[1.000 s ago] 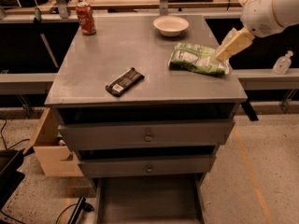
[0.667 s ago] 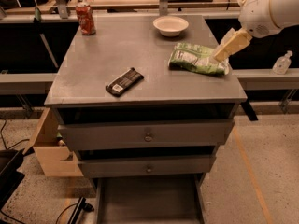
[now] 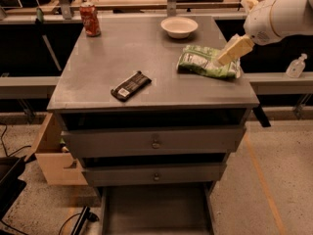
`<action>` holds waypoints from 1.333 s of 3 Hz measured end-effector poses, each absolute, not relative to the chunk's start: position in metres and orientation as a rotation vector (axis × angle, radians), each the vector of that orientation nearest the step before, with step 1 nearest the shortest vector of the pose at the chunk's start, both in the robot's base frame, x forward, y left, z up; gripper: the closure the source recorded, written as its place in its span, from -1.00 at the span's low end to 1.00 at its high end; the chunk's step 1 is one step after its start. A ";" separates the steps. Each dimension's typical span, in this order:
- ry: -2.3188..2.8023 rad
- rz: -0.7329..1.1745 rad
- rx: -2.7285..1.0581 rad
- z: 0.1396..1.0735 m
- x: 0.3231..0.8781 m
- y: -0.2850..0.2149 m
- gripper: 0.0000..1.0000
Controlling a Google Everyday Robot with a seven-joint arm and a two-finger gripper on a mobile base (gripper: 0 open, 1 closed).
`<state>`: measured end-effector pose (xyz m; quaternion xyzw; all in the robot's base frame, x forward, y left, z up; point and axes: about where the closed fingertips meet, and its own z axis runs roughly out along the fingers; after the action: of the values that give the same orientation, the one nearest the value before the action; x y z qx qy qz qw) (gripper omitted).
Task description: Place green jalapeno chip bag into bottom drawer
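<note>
The green jalapeno chip bag [image 3: 204, 61] lies flat on the right side of the grey cabinet top [image 3: 117, 58], light green with a white label. My gripper [image 3: 226, 57] comes in from the upper right on a white arm, its cream fingers [image 3: 235, 48] over the bag's right end, well above it. The bottom drawer [image 3: 156, 213] is pulled out at the cabinet's foot, its flat grey floor showing with nothing on it.
A flat black wrapped bar [image 3: 130, 85] lies left of centre on the top. A white bowl [image 3: 179, 26] stands at the back, a red can [image 3: 90, 19] at the back left corner. Two closed knobbed drawers [image 3: 155, 142] sit above. A wooden box [image 3: 53, 151] stands at the left.
My gripper has edged slightly down and left over the bag's right end. The bag and the other things have not moved.
</note>
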<state>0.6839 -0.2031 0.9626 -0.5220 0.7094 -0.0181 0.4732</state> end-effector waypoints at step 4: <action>1.901 0.299 -1.092 0.879 0.756 -0.221 -1.00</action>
<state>0.7555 -0.2207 0.8793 -0.4412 0.7683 0.1208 0.4478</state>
